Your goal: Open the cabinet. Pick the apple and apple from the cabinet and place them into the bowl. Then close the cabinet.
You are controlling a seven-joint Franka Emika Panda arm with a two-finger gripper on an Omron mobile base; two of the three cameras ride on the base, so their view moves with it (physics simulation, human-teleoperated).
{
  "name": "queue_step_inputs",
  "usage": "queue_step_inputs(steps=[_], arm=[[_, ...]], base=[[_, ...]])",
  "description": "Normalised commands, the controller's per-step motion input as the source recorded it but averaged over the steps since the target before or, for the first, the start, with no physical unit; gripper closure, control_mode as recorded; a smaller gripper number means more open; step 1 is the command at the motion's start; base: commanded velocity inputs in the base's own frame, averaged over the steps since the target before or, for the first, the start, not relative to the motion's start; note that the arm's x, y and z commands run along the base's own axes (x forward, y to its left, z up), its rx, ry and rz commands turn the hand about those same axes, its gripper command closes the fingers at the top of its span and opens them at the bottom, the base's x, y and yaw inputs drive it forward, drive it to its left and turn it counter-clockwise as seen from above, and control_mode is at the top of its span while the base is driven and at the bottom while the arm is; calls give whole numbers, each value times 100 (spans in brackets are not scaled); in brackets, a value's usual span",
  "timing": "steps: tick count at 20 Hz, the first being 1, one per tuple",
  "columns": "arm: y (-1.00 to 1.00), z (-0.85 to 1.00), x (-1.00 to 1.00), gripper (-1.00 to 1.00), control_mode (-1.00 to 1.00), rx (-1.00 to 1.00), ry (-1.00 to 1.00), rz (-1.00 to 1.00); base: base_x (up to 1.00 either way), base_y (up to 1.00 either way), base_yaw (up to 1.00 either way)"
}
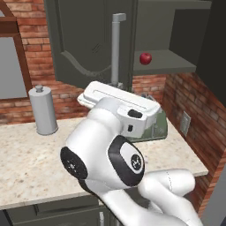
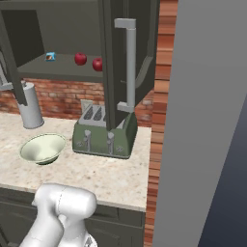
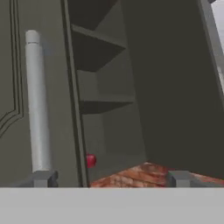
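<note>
Cabinet doors swung open, your gripper spread wide and empty beside the bar handle; next reach in for the apple at 7 o'clock.

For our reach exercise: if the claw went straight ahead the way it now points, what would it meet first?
Probably the open cabinet interior: the open claw aims between the door handle and the right wall. Depth is unclear.

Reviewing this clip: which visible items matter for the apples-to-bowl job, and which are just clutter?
Job items:
dark grey wall cabinet, doors open
two small red apples on its shelf
pale cream-green shallow bowl

Just lying about:
green toaster
grey cylindrical canister
small blue packet
</note>
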Motion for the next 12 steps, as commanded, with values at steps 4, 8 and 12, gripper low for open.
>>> queue_step_inputs(steps=[4,8,12], arm=[[-93,0,-17,-100,-100,21,0,21],[-85,0,19,-100,-100,18,0,36],[-83,0,50,-100,-100,12,0,41]], base=[[0,0,0],[0,0,0],[0,0,0]])
